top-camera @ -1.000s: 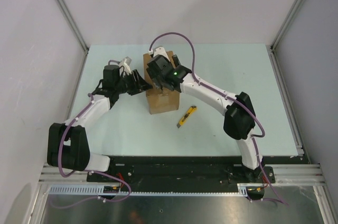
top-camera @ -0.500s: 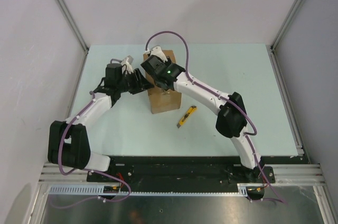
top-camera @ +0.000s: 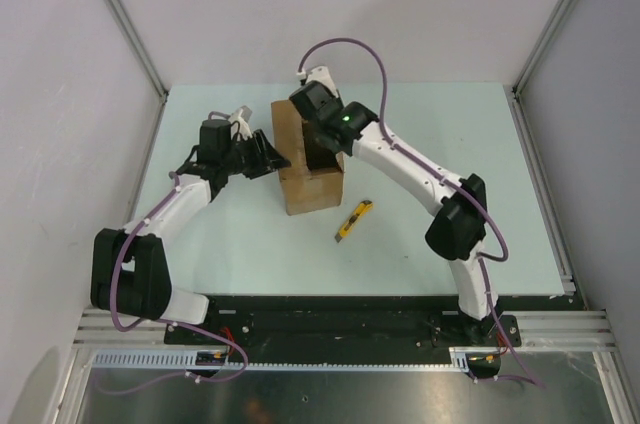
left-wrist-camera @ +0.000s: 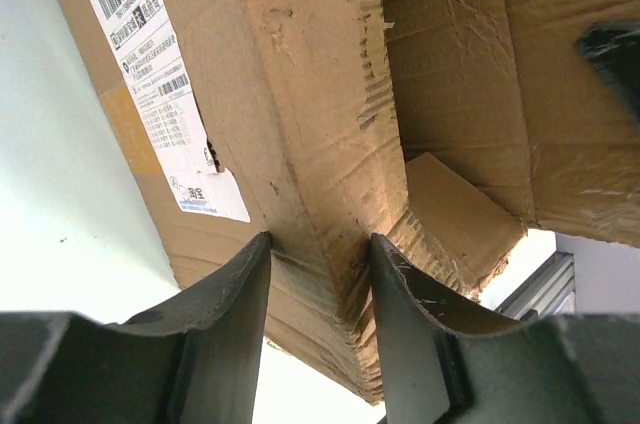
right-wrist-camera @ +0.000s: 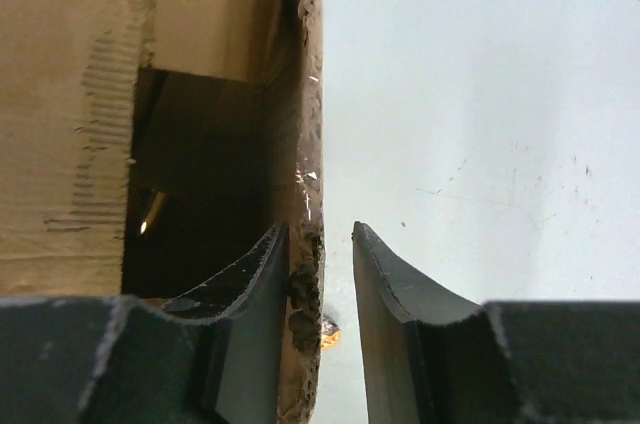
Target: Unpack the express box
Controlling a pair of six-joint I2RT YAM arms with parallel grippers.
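Express box (top-camera: 310, 192) sat upright on the pale green desk (top-camera: 450, 124), about mid-desk and toward the far side, between the two arms. Top was open, with the flaps up and the dark inside visible.

Left tool (top-camera: 268, 158) was at the box's left side, at top-edge height. In the wrist view its two dark fingers (left-wrist-camera: 235, 294) were clamped on a cardboard flap edge. The corrugated edge filled the space between them and touched both. White printed label (left-wrist-camera: 160, 84) with barcodes was on the box face just beside that grip, on the desk side. A flat brown cardboard piece (left-wrist-camera: 450, 206) lay down inside the opening.

Right tool (top-camera: 322, 149) came in from above at the box's right side, tipped down over the rim. Its fingers were apart and straddled the right wall. The inner finger (right-wrist-camera: 255, 284) was inside the box, touching the ragged cardboard edge. The outer finger (right-wrist-camera: 385, 284) was outside, just off the wall, with a thin strip of desk showing between them, so it was not clamped. A small shiny speck showed inside the dark cavity; could not tell what it was.

Yellow utility knife (top-camera: 352, 221) lay flat on the desk, near the box's near-right corner but apart from it, and neither tool touched it.
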